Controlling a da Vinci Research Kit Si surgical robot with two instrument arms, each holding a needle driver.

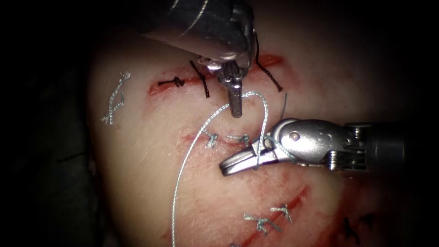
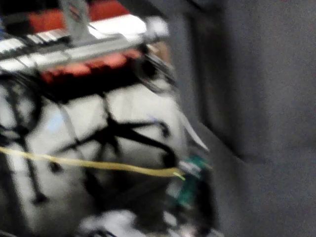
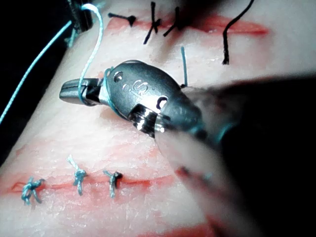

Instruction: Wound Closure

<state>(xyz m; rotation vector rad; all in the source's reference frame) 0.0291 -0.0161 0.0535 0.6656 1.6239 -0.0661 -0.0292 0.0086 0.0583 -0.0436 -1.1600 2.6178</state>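
Note:
My left tool (image 1: 236,110) comes down from above and its jaws are shut on the light blue thread (image 1: 183,169) just above the middle cut (image 1: 192,137). From those jaws the thread arches to the right and drops to my right tool (image 1: 231,165), where it is looped around the shut jaws. In the right wrist view the same loop (image 3: 96,44) wraps my right tool (image 3: 71,93). The thread's long end trails down and to the left over the tissue (image 1: 137,192). A short thread end (image 1: 284,106) stands up just above the right tool. I see no needle.
Two light knots (image 1: 240,137) sit on the middle cut. The upper cut (image 1: 270,59) carries black stitches (image 1: 176,83). The lower cut (image 1: 297,196) has light stitches (image 1: 263,223). A loose light thread piece (image 1: 115,100) lies at the left. Red fluid stains the cuts.

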